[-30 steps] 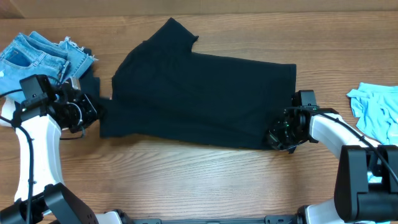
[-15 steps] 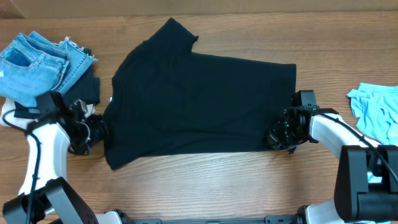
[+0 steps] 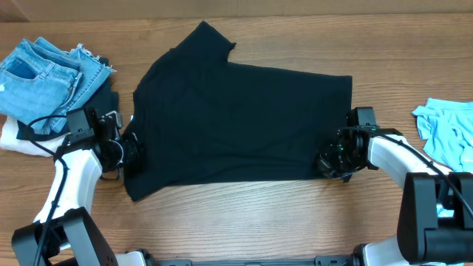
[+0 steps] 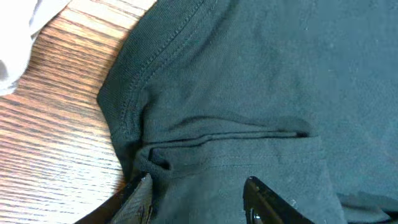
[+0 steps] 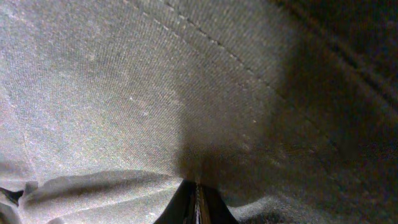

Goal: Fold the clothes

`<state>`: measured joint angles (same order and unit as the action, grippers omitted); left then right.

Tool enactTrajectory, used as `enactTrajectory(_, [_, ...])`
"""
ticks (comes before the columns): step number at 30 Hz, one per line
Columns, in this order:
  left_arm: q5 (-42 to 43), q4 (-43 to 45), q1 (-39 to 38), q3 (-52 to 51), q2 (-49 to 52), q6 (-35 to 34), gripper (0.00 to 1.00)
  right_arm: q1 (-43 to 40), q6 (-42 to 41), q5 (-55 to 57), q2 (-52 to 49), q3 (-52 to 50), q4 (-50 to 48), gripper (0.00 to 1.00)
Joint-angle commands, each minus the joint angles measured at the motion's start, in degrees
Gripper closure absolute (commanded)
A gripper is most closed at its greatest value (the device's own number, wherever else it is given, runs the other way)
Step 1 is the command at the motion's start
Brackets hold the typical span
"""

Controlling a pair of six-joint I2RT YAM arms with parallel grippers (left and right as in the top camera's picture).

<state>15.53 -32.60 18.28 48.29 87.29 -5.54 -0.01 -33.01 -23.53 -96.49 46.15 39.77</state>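
A black T-shirt (image 3: 244,118) lies spread flat across the middle of the wooden table. My left gripper (image 3: 127,151) is at the shirt's left edge. In the left wrist view its jaws (image 4: 199,186) are open, and the shirt (image 4: 261,81) lies between them with a folded seam just ahead. My right gripper (image 3: 330,161) is at the shirt's lower right corner. In the right wrist view its fingers (image 5: 196,190) are pressed together on the shirt's fabric (image 5: 155,81).
Blue denim shorts (image 3: 44,70) lie at the back left on a white cloth (image 3: 15,137), with a dark garment (image 3: 107,103) beside them. A light blue garment (image 3: 447,129) lies at the right edge. Bare wood (image 4: 50,155) shows left of the shirt.
My left arm has moved toward the front and then right, onto the shirt's left edge. That edge has shifted inward and its lower left corner now sits nearer the front. The right arm has not moved.
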Motion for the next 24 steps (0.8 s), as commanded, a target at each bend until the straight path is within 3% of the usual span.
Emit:
enactTrajectory(1, [-1.09,0.11,0.09,0.44,-0.42,0.09,0.45,-0.44,0.04,8.87,-3.41,-2.05,-0.94,0.95])
enactTrajectory(2, [-1.11,-0.13,0.35,0.92,-0.42,-0.33,0.36,-0.44,0.09,8.87,-3.41,-2.05,-0.92,0.96])
enactTrajectory(8, [-0.96,-2.62,0.55,3.17,-1.18,-0.70,0.39,-0.44,0.22,8.87,-3.41,-2.05,-0.92,0.96])
enactTrajectory(11, [-5.64,-6.08,0.74,6.36,-2.08,-0.63,0.33,-0.44,0.22,8.87,-3.41,-2.05,-0.90,0.96])
enactTrajectory(16, [-6.62,-4.98,1.05,6.12,-1.27,-0.59,0.31,-0.44,0.22,8.87,-3.41,-2.05,-0.98,0.96])
enactTrajectory(18, [-6.43,-4.35,0.39,5.05,1.46,-0.61,0.36,-0.44,0.22,8.87,-3.41,-2.05,-1.09,0.96])
enactTrajectory(20, [-3.89,-3.78,0.09,5.01,3.82,0.90,0.54,-0.44,0.22,8.87,-3.41,-2.05,-1.09,0.96])
enactTrajectory(24, [-3.89,-3.34,0.07,5.01,4.57,0.90,0.75,-0.44,0.20,8.87,-3.41,-2.05,-1.07,0.96])
